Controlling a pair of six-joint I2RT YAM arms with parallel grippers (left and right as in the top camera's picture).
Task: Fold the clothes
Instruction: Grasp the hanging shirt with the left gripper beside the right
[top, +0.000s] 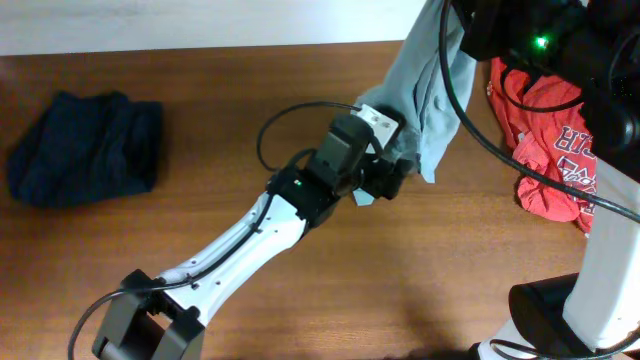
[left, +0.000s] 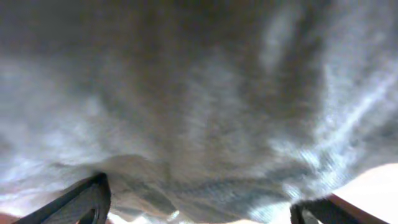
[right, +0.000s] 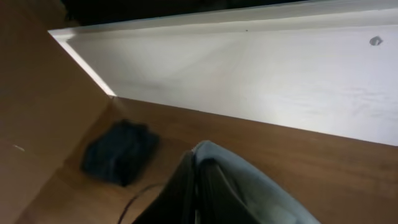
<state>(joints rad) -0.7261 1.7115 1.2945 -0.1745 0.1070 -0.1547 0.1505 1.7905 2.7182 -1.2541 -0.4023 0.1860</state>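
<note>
A light grey-blue garment (top: 425, 90) hangs in the air over the table's right half. My right gripper (right: 198, 180) is shut on its top edge (right: 249, 186) and holds it high near the top of the overhead view. My left gripper (top: 392, 178) is at the garment's lower edge with its fingers spread wide. The cloth (left: 199, 112) fills the left wrist view and lies between the two fingertips. A red printed shirt (top: 545, 140) lies crumpled at the right. A dark navy garment (top: 85, 148) lies bunched at the far left and shows in the right wrist view (right: 118, 152).
The brown wooden table (top: 200, 80) ends at a white wall strip (top: 200, 25) along the far side. A black cable (top: 290, 115) loops above my left arm. The right arm's base (top: 570, 310) stands at the lower right.
</note>
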